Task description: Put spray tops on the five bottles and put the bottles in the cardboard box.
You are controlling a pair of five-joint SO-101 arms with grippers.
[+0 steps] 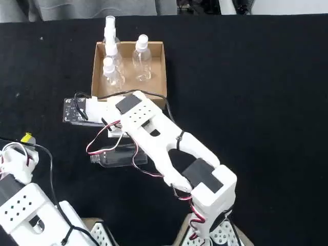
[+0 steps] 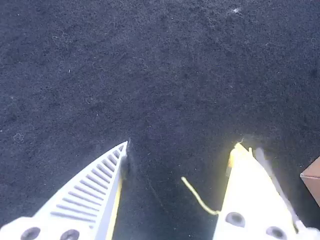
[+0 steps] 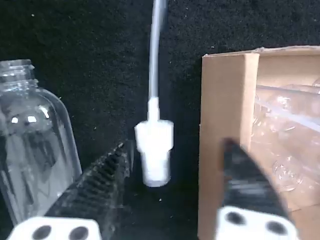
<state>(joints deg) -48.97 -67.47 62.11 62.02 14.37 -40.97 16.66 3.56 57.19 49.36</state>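
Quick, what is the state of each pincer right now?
Left pincer: open, empty.
Right pincer: open around the spray top, not gripping it.

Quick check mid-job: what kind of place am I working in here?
Probably a robotics test bench, not a factory line: a table draped in black cloth, two white arms with loose wiring, and a bare circuit board mounted on one arm's wrist.

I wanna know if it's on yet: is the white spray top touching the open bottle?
Apart. The right wrist view shows a strip of black table between the spray top and the uncapped bottle.
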